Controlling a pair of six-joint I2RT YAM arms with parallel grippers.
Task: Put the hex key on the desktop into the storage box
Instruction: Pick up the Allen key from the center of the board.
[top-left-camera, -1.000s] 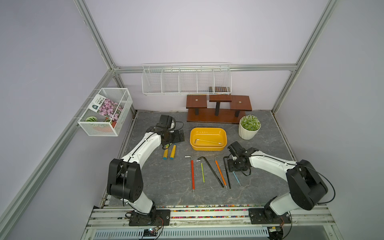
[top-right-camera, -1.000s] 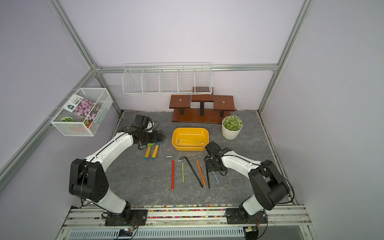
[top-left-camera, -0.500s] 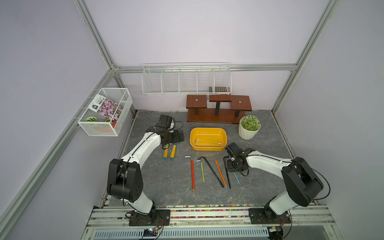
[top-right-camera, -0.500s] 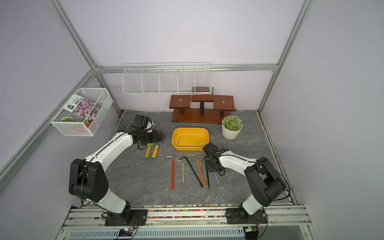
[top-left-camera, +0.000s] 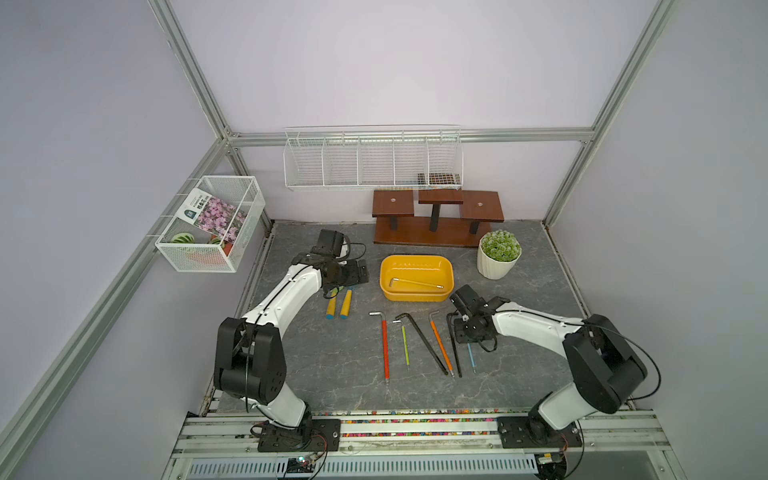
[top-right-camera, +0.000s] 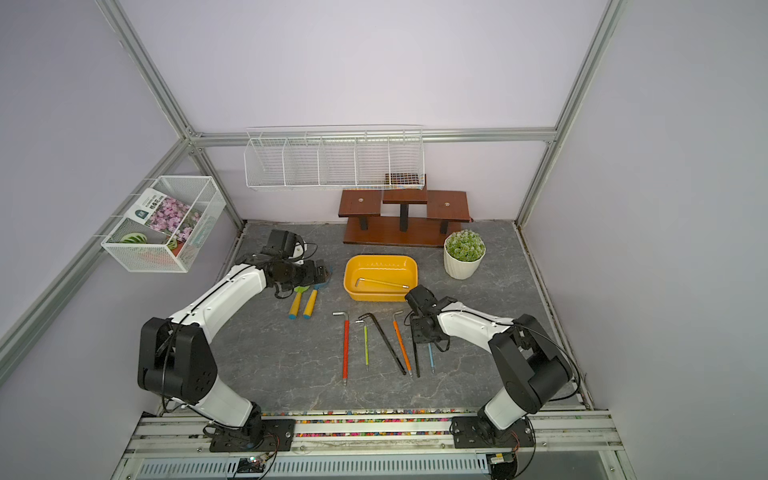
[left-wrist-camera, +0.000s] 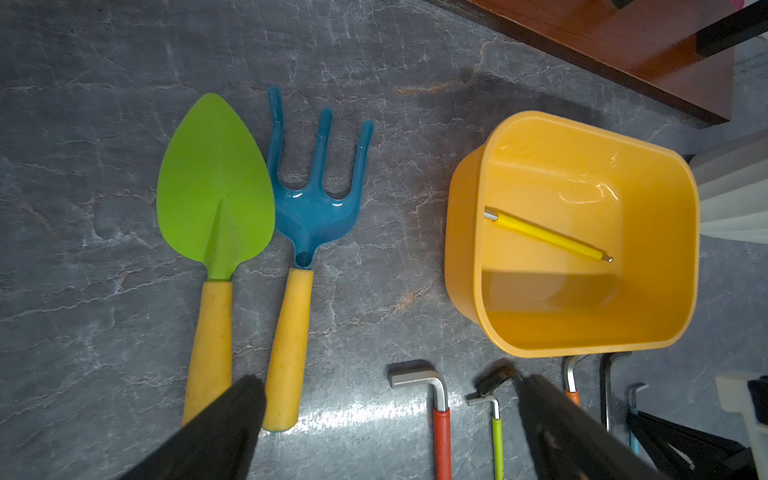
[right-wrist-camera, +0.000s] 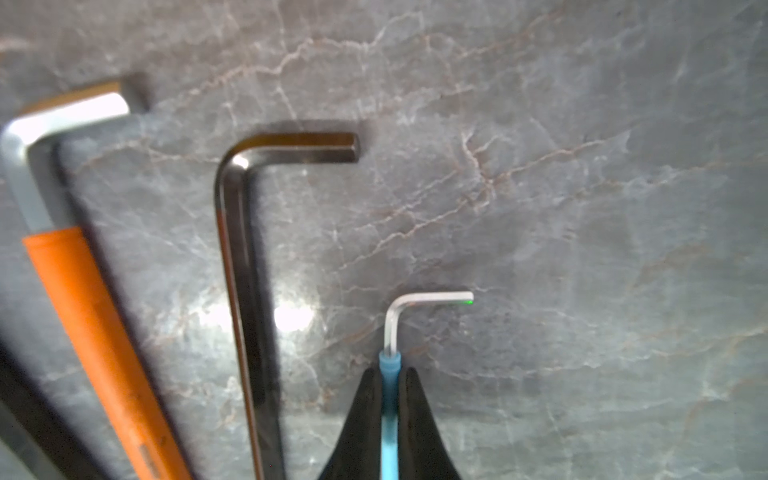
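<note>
Six hex keys (top-left-camera: 385, 345) are seen on the desktop (top-left-camera: 332, 374) in a top view. In the left wrist view the left gripper (left-wrist-camera: 392, 380) is spread. In the right, the blue hex key (right-wrist-camera: 428, 298), judged light and stiff, is pinched at its sleeve by the right gripper (right-wrist-camera: 390, 374).

storage box (top-left-camera: 415, 296) yellow | desktop (top-left-camera: 332, 365) grey, pale-veined | hex key (right-wrist-camera: 390, 360) blue

Hex keys (top-left-camera: 426, 343) lie before the storage box (top-left-camera: 415, 259) — one key (top-left-camera: 415, 282) inside it.
</note>
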